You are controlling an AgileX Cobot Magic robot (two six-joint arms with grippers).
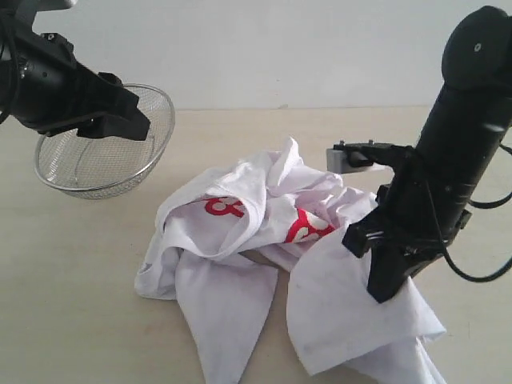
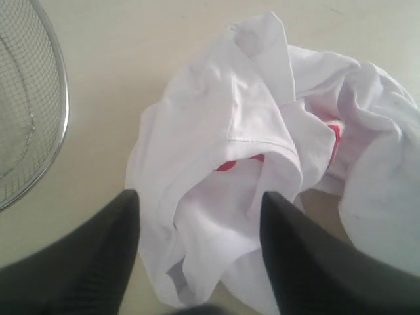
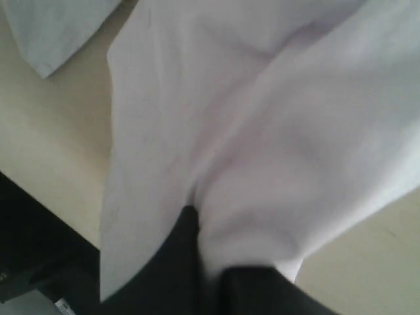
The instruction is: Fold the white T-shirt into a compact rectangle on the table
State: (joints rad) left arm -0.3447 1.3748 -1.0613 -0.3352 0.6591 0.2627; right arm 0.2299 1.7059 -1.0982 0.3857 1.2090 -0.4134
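On table [image 1: 72, 272], white T-shirt [image 1: 228, 300] — right jaws clenched on edge, left jaws agape.

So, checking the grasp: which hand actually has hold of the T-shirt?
The right hand, shut on a fold of the white T-shirt; the left hand hangs open, gripping nothing.

Left fingers [image 2: 98, 262] apart, right fingers [image 3: 180, 262] together.
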